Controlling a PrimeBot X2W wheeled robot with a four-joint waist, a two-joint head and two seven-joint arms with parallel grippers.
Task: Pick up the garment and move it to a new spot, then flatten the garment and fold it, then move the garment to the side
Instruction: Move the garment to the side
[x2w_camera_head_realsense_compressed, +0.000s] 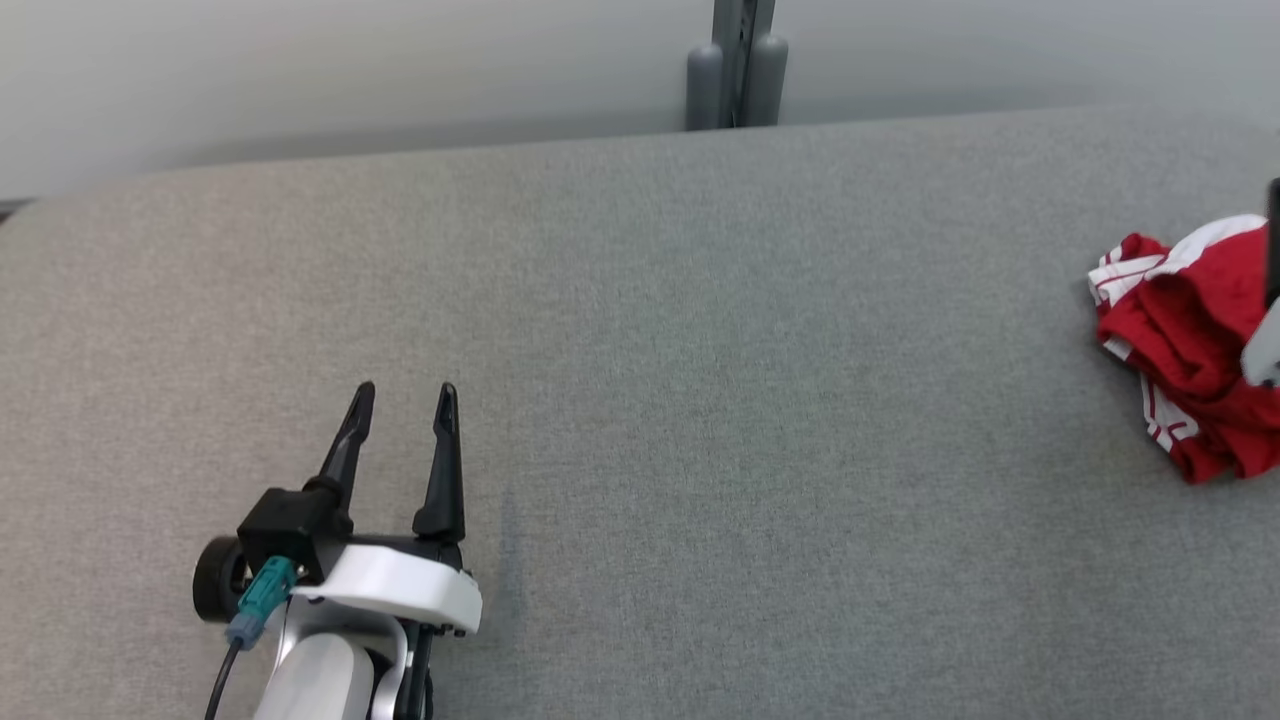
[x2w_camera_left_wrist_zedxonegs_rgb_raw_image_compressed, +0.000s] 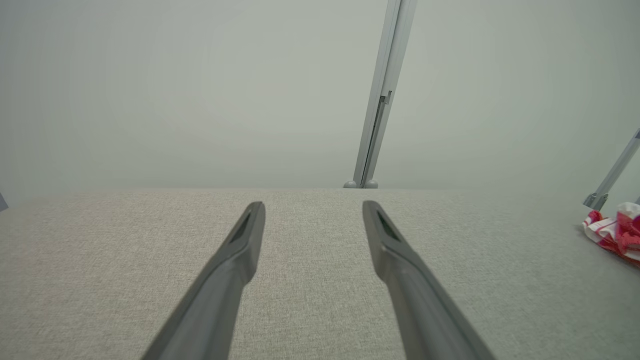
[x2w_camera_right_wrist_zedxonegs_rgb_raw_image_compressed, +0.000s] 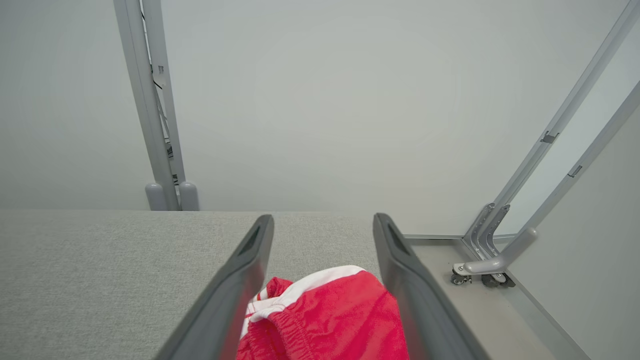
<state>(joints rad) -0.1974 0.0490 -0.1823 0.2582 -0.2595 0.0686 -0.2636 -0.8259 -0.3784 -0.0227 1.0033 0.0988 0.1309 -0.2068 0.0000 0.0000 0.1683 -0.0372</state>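
The garment (x2w_camera_head_realsense_compressed: 1190, 330), red shorts with white stripes, lies crumpled at the far right of the grey fabric-covered table (x2w_camera_head_realsense_compressed: 700, 350). In the right wrist view my right gripper (x2w_camera_right_wrist_zedxonegs_rgb_raw_image_compressed: 323, 218) is open well above the garment (x2w_camera_right_wrist_zedxonegs_rgb_raw_image_compressed: 325, 315), gripping nothing. The head view catches one of its dark fingers (x2w_camera_head_realsense_compressed: 1273, 240) at the right edge, over the cloth. My left gripper (x2w_camera_head_realsense_compressed: 406, 390) rests open and empty at the lower left, far from the garment. In the left wrist view, the left gripper (x2w_camera_left_wrist_zedxonegs_rgb_raw_image_compressed: 314, 205) points across bare table, with the garment (x2w_camera_left_wrist_zedxonegs_rgb_raw_image_compressed: 617, 232) at the right edge.
A grey upright post (x2w_camera_head_realsense_compressed: 735, 65) stands behind the table's far edge against a pale wall. Beyond the table's right end, slanted metal legs on casters (x2w_camera_right_wrist_zedxonegs_rgb_raw_image_compressed: 480, 275) stand on the floor. The table's right edge runs close to the garment.
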